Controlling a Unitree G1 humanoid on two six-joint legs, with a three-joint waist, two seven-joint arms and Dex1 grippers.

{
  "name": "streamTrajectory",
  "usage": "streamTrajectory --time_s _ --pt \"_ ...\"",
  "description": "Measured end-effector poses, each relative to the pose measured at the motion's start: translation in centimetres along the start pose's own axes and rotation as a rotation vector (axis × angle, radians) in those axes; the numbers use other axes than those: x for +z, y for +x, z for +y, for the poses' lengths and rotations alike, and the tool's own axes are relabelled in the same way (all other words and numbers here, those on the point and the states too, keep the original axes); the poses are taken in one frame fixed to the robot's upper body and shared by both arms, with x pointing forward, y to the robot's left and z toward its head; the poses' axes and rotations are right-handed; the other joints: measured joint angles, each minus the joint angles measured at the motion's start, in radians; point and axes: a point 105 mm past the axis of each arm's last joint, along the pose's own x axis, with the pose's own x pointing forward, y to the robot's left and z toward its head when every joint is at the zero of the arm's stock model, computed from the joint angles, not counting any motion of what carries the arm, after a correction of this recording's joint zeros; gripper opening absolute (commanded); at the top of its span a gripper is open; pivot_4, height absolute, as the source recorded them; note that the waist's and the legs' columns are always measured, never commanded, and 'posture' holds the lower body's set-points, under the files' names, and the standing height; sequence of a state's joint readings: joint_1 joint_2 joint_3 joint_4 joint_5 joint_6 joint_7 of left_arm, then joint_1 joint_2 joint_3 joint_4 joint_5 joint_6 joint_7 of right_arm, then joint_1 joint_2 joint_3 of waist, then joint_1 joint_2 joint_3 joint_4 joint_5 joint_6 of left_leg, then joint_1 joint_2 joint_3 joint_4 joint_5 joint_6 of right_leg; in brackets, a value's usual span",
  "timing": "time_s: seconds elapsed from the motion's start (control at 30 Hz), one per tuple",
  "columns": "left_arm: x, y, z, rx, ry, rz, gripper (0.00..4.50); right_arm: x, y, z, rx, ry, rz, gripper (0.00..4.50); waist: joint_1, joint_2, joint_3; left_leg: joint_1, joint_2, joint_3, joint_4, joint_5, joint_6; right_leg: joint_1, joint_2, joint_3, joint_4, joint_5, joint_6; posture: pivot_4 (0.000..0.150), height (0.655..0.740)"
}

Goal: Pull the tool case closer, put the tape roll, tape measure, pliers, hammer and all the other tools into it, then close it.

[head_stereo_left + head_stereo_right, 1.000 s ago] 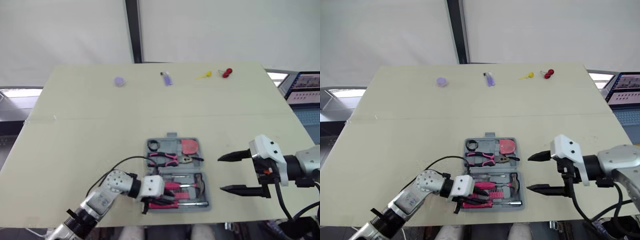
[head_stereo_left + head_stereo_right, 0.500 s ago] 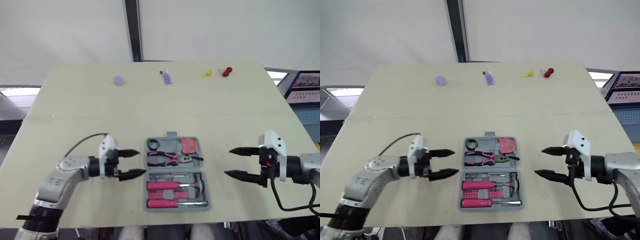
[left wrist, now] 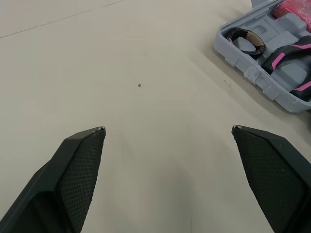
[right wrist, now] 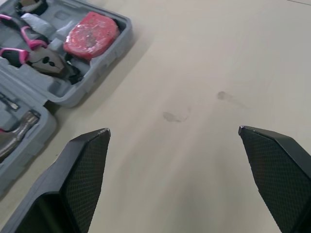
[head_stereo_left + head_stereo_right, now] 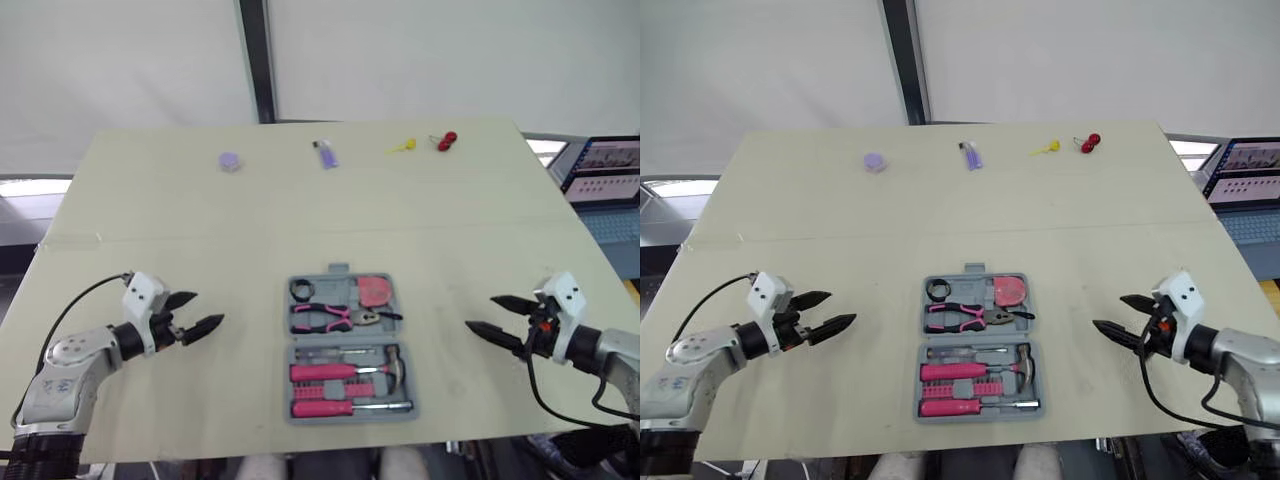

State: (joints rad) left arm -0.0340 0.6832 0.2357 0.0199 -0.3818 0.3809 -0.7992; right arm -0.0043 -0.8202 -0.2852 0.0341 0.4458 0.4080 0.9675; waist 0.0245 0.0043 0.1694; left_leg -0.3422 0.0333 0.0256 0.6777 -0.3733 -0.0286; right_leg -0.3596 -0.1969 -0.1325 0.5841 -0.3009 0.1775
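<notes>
Right wrist view shows tape measure (image 4: pixel 91 35); left wrist view, tape roll (image 3: pixel 245 41).

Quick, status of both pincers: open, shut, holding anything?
Left pincer: open, holding nothing.
Right pincer: open, holding nothing.

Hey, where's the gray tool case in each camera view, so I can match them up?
Left eye view: tool case open, centred near the table's front edge.
Right eye view: same spot.
Left wrist view: one corner beyond the fingers.
Right wrist view: one side beyond the fingers.
Shared landmark: pink-handled pliers inside it.
</notes>
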Motion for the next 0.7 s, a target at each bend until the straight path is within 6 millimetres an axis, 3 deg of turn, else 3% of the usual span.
streamTrajectory --time_s 0.07,0.1,0.2,0.3,0.4,0.43,0.7 --pt "-0.1 0.0 -0.1 -0.005 0.007 0.001 4.46 -0.1 0.0 -0.3 -0.009 -0.004 0.004 4.5 0.0 0.0 0.0 0.0 0.0 0.0 0.0 0.0 0.0 0.0 0.0 0.0 0.0 0.0 0.0 0.15 0.74" --pt "0.0 0.0 -0.2 -0.012 0.016 0.003 4.49 -0.1 0.0 -0.3 -0.01 -0.007 0.005 4.24 0.0 0.0 0.0 0.0 0.0 0.0 0.0 0.0 0.0 0.0 0.0 0.0 0.0 0.0 0.0 0.15 0.74" --pt "-0.1 0.5 -0.9 -0.05 0.037 0.011 3.61 -0.2 0.3 0.0 0.006 -0.004 0.006 3.11 0.0 0.0 0.0 0.0 0.0 0.0 0.0 0.0 0.0 0.0 0.0 0.0 0.0 0.0 0.0 0.15 0.74" --pt "-0.3 1.7 -2.1 -0.104 0.056 0.02 2.07 -0.6 1.1 1.3 0.07 0.002 0.023 1.53 0.0 0.0 0.0 0.0 0.0 0.0 0.0 0.0 0.0 0.0 0.0 0.0 0.0 0.0 0.0 0.15 0.74" --pt "-1.1 4.1 -4.5 -0.204 0.099 0.063 0.55 -0.7 3.3 3.3 0.156 -0.012 0.034 0.02 -0.001 0.0 0.0 0.001 0.0 0.001 0.0 0.0 0.0 0.0 0.0 0.0 0.0 0.0 0.0 0.15 0.74" --pt "-1.3 4.7 -5.2 -0.231 0.102 0.07 0.04 -0.7 3.8 3.9 0.178 -0.025 0.039 0.0 -0.001 0.0 0.0 0.0 0.0 0.001 0.0 0.0 0.0 0.0 0.0 0.0 0.0 0.0 0.0 0.15 0.74" --pt "-2.4 6.8 -7.5 -0.297 0.123 0.093 0.04 -1.8 5.6 6.8 0.28 -0.054 0.103 0.0 0.003 0.001 -0.001 0.001 0.0 0.001 0.0 0.0 0.0 0.001 0.0 0.0 0.0 0.0 0.0 0.15 0.74"
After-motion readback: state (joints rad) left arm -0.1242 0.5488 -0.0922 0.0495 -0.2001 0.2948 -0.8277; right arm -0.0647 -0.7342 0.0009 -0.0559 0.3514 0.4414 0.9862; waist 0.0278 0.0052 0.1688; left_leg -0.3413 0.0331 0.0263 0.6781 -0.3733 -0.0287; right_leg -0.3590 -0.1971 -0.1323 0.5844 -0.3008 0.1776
